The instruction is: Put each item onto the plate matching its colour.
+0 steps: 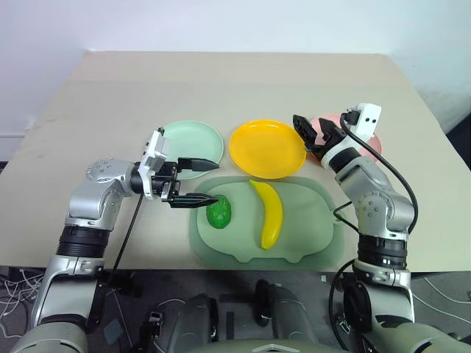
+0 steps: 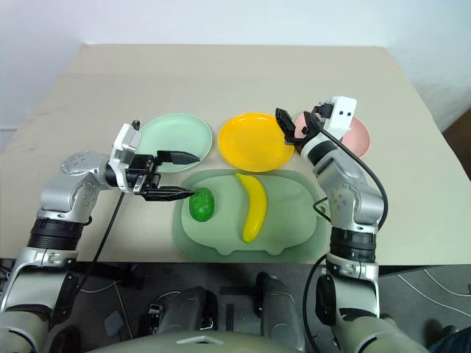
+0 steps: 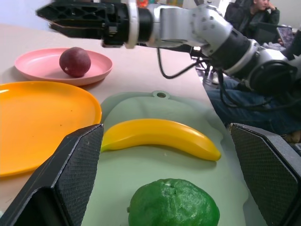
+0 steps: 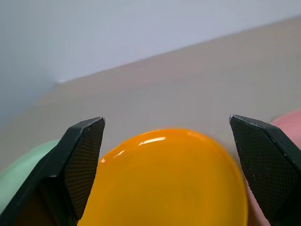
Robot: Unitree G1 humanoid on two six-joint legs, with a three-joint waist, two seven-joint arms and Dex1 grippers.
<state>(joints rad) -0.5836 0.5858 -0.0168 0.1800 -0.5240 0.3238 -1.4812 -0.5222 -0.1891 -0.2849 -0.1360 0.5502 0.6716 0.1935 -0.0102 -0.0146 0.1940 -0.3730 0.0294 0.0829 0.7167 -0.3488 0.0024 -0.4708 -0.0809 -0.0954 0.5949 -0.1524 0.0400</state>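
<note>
The green bumpy item [image 1: 218, 212] and the yellow banana [image 1: 269, 213] lie side by side on a sage-green tray [image 1: 309, 246]. Behind the tray stand the mint green plate [image 1: 193, 140], the yellow plate [image 1: 267, 147] and the pink plate [image 3: 42, 70]. The dark red fruit [image 3: 75, 61] sits on the pink plate. My left gripper [image 1: 204, 180] is open, held level, and points at the green item from its left, fingertips just short of it. My right gripper [image 1: 307, 132] is open with nothing in it and hovers between the yellow and pink plates.
The plates and tray sit on a beige table [image 1: 235, 81] with bare room behind them. The tray reaches the table's front edge. A person [image 3: 254, 14] sits beyond the table's right side.
</note>
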